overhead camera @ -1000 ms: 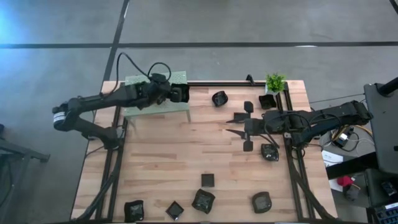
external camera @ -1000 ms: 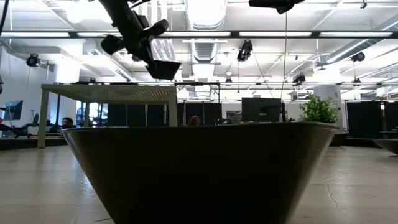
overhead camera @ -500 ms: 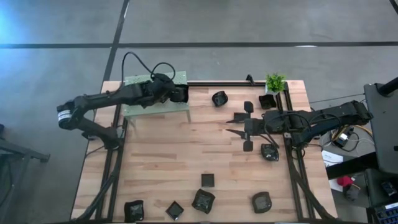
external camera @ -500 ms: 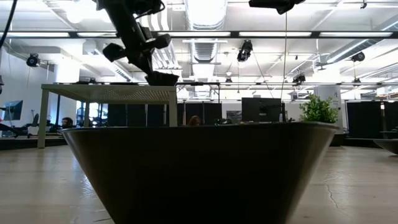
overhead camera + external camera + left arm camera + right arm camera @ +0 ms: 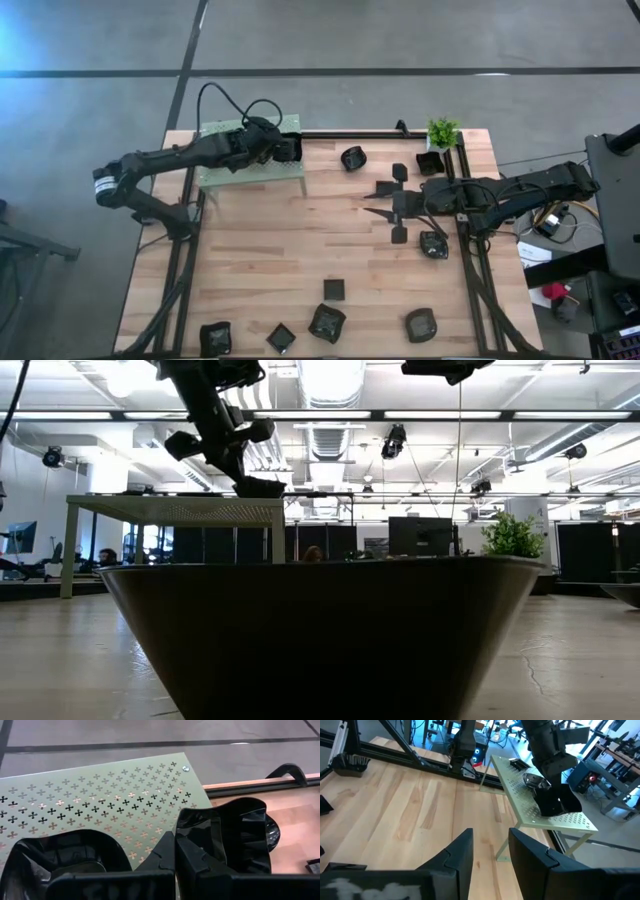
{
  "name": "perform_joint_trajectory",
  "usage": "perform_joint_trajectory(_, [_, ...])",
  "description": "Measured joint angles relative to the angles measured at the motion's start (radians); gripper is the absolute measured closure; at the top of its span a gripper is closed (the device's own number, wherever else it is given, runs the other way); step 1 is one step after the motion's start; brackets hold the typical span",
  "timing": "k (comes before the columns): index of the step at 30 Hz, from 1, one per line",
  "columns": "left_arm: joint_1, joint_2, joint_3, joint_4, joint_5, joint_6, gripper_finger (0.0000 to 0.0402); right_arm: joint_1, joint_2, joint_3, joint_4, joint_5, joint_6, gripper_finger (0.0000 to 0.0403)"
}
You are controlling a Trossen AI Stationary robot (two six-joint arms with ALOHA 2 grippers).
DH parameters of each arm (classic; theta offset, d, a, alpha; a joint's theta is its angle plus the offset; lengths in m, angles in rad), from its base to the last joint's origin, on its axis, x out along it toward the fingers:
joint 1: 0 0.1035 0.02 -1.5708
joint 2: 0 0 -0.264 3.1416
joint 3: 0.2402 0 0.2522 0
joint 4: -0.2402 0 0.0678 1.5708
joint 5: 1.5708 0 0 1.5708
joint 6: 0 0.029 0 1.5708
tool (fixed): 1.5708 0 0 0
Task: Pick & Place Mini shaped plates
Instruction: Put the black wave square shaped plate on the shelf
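My left gripper (image 5: 285, 148) is shut on a black mini shaped plate (image 5: 230, 832) at the right end of the green perforated platform (image 5: 240, 165). In the low view that plate (image 5: 260, 487) sits level with the platform top (image 5: 175, 510). Another plate (image 5: 65, 852) lies on the platform beside it. My right gripper (image 5: 373, 200) hovers open over the table's right half with nothing between its fingers. Several more plates lie on the wood: one at the far side (image 5: 352, 158), one by the right arm (image 5: 433, 244), and a row along the near edge (image 5: 327, 322). My left gripper pinches the plate's rim (image 5: 192, 840), on the side nearest the wrist, between its two shut fingers. The fingers slant down from the table's left. The plate stays roughly level with its opening up, at the platform's right end; whether its bottom touches the platform I cannot tell.
A small potted plant (image 5: 442, 132) stands at the far right corner, with a black rail (image 5: 350, 134) along the far edge. One plate (image 5: 310, 630) stands right in front of the low camera and fills its view. Bare wood (image 5: 270, 250) lies between the arms.
My left gripper has sunk toward the platform and edged toward the table's left, staying shut. The plate it carries has come down from above the platform's right end to the level of the platform top.
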Motion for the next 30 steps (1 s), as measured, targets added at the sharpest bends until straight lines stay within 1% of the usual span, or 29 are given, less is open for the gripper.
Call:
perform_joint_trajectory(5, [0.002,0.0,0.0,0.0,-0.008,0.0,0.0401,0.0,0.0,0.0,0.0,0.0,0.001,0.0284])
perform_joint_trajectory(9, [0.003,0.0,0.0,0.0,-0.038,-0.001,0.0401,0.0,0.0,0.0,0.0,0.0,0.001,0.0284])
perform_joint_trajectory(22, [0.003,0.0,0.0,-0.001,-0.037,0.006,0.0401,0.0,0.0,0.0,-0.001,0.0,0.001,0.0284])
perform_joint_trajectory(26, [0.003,0.0,0.0,-0.001,-0.037,-0.019,0.0401,0.0,0.0,0.0,-0.001,0.0,0.001,0.0284])
perform_joint_trajectory(30, [0.003,0.0,0.0,-0.001,-0.036,0.002,0.0401,0.0,0.0,0.0,-0.002,0.0,0.001,0.0284])
